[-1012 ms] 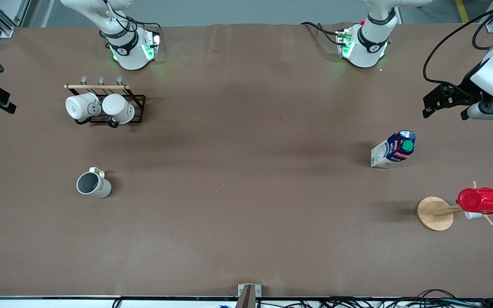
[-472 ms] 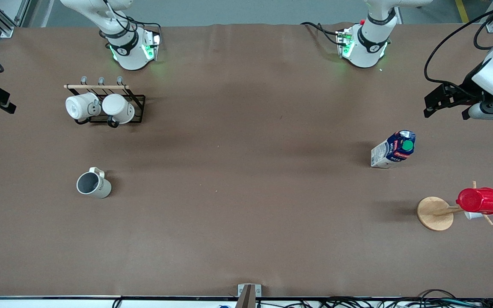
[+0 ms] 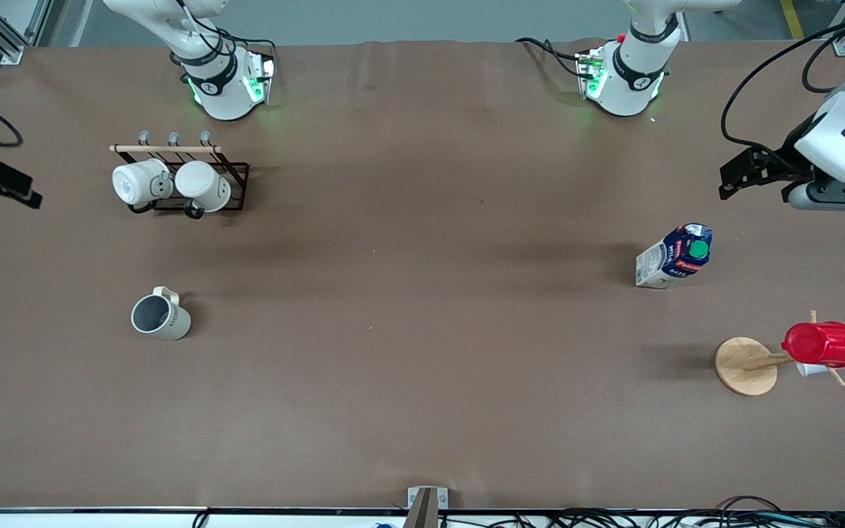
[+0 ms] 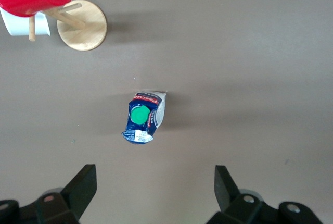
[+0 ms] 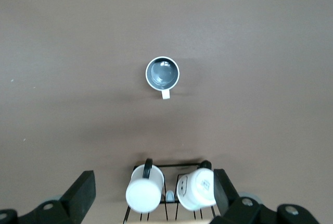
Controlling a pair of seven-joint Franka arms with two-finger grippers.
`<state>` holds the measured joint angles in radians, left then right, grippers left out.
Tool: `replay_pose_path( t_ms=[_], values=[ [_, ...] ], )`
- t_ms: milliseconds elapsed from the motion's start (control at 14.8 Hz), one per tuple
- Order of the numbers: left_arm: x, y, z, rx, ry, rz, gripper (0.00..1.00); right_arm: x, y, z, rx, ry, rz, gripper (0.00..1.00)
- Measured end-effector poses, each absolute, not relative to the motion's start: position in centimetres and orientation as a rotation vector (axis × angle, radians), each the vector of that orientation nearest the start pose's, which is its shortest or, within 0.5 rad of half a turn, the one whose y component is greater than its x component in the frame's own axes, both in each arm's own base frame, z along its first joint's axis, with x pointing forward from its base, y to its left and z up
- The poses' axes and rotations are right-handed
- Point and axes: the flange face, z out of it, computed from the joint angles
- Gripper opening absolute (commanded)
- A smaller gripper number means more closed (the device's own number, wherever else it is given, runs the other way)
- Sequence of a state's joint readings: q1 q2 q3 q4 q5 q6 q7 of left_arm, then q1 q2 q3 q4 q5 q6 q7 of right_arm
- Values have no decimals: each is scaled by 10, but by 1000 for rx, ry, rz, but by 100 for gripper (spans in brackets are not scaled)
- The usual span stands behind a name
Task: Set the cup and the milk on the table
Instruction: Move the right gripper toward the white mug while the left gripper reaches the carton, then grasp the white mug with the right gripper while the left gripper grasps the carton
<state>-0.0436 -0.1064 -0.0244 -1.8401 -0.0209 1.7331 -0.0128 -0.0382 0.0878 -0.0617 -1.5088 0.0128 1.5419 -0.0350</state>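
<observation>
- Since both task items already stand upright on the table (image 3: 422,381), we judge the grasping still to do & the step in hand is lowering both arms to grasp them w/o bumping anything.
- Cup (image 3: 161,316): alone on bare table toward the right arm's end, nearer the front cam than the mug rack (image 3: 180,180) w/ its two white mugs; handle points toward the rack.
- Milk (image 3: 675,256): toward the left arm's end, green cap up, well apart from the wooden stand (image 3: 745,365) & the red cup (image 3: 821,344) hung on it, which sit nearer the front cam.
- Left gripper (image 4: 156,187): fingers spread wide, holding nothing, up over the table at the left arm's end, milk in sight below it.
- Right gripper (image 5: 153,190): also spread & empty, high over the table edge at the right arm's end; wrist cam shows rack & cup below.
- To do it well, we'd say: keep the fingers apart, come straight down, and don't sweep the left arm low over the milk — tall & narrow, so prob. easy to tip. Same for the right arm near the rack.
</observation>
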Motion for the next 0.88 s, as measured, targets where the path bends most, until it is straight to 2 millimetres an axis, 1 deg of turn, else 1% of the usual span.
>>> replay_pose_path(
  t_ms=[135, 202, 337, 472, 607, 742, 877],
  values=[
    [522, -21, 542, -3157, 103, -1, 99, 599, -56, 559, -3129, 68, 123, 100],
    [519, -12, 528, -3157, 115, 0, 99, 610, -59, 534, -3131, 26, 125, 100],
    [512, 1, 502, -3155, 139, 9, 99, 627, -66, 476, -3137, -38, 75, 100],
    [508, 8, 475, -3153, 156, -11, 99, 631, -72, 412, -3144, -105, 14, 100],
    [503, 13, 449, -3154, 156, -46, 99, 629, -77, 360, -3148, -146, -1, 100],
    [500, 12, 430, -3166, 147, -66, 99, 631, -82, 322, -3153, -160, -15, 100],
    [501, 7, 419, -3171, 175, -66, 99, 629, -84, 294, -3158, -199, -53, 100]
  ],
)
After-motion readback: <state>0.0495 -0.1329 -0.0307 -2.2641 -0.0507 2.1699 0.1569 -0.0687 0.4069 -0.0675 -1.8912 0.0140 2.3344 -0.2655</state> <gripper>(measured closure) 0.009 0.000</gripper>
